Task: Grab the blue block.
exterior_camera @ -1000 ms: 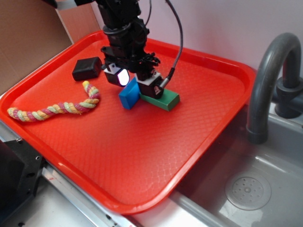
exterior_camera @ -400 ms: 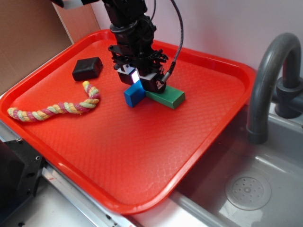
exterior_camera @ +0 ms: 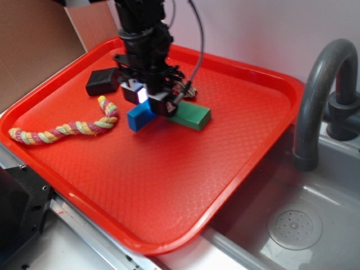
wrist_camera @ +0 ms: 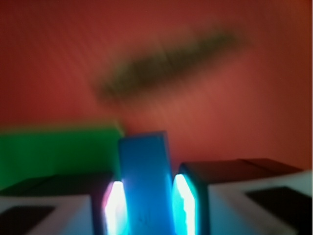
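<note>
The blue block (exterior_camera: 140, 116) is a small bright blue brick, held just left of the green block (exterior_camera: 188, 116) on the red tray (exterior_camera: 169, 180). My gripper (exterior_camera: 148, 100) comes down on it from above and is shut on it. In the wrist view the blue block (wrist_camera: 145, 176) stands upright between my two glowing pads (wrist_camera: 113, 208), which press on both its sides, with my gripper (wrist_camera: 145, 210) centred on it. The green block (wrist_camera: 58, 152) lies behind it on the left. I cannot tell whether the blue block's lower end touches the tray.
A black rounded block (exterior_camera: 102, 82) sits at the tray's back left. A multicoloured rope (exterior_camera: 67, 127) lies along the left side. Right of the tray are a grey faucet (exterior_camera: 315, 95) and a sink with its drain (exterior_camera: 294, 225). A brown panel stands at the far left.
The jaws went from wide apart around the tilted blue block to closed on it. Gripper and block have barely shifted, still beside the green block.
</note>
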You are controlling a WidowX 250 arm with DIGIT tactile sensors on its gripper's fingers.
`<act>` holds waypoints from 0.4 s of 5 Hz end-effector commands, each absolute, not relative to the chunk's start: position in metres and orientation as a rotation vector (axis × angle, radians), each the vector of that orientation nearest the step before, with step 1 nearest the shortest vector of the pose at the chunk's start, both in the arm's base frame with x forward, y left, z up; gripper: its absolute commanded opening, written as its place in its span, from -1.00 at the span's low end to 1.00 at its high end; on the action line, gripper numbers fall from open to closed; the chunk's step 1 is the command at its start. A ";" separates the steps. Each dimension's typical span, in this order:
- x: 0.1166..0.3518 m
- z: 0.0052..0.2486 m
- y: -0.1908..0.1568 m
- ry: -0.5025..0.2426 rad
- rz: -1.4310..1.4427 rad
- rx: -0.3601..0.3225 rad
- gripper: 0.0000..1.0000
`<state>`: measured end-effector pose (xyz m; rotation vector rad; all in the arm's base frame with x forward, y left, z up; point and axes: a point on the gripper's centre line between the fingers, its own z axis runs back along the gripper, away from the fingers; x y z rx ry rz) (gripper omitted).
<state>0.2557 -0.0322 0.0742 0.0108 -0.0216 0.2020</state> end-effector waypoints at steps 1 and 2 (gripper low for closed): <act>0.245 0.193 -0.006 -0.197 0.321 -0.081 -1.00; 0.230 0.242 -0.009 -0.209 0.281 -0.141 -1.00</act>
